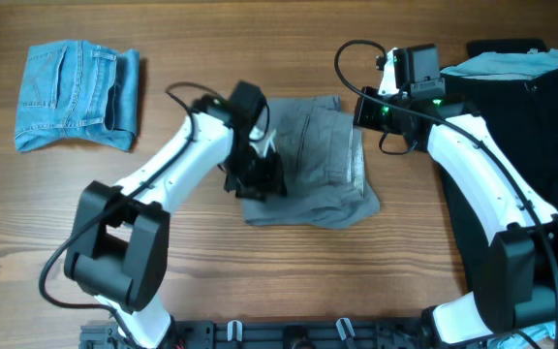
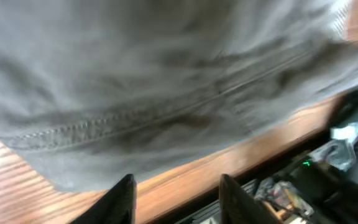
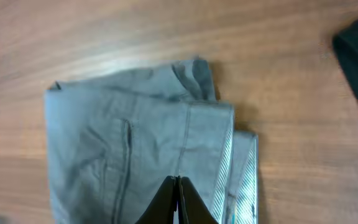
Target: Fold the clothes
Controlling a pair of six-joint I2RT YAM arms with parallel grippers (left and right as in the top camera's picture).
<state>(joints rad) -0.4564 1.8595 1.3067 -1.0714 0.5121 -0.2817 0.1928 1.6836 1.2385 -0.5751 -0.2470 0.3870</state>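
overhead, the grey shorts (image 1: 313, 160) lie folded into a rough rectangle at the middle of the wooden counter (image 1: 260, 281), with a pale striped lining showing along their right edge. the left fingers (image 1: 258, 177) sit at the left edge of that bundle, low over the cloth. the white left arm (image 1: 177, 160) runs diagonally from them toward the near left, covering part of the counter. in the left wrist view the two dark fingers are partly open with bare wood between their tips, and blurred grey fabric with a stitched seam fills the frame just beyond them. the right fingers (image 3: 176, 200) are pressed together into one point over the grey shorts, beside a seam; i cannot tell whether they touch the cloth. overhead, the right wrist hangs just past the far right corner of the bundle, with a green light glowing on it.

at the far left, well apart from both arms, light-blue denim shorts (image 1: 76, 94) lie folded. at the right edge a heap of black and pale-blue clothes (image 1: 526, 107) lies partly under the right arm (image 1: 482, 184). a black rail (image 1: 289, 334) runs along the near edge of the counter. the counter is brown wood grain with soft glare.
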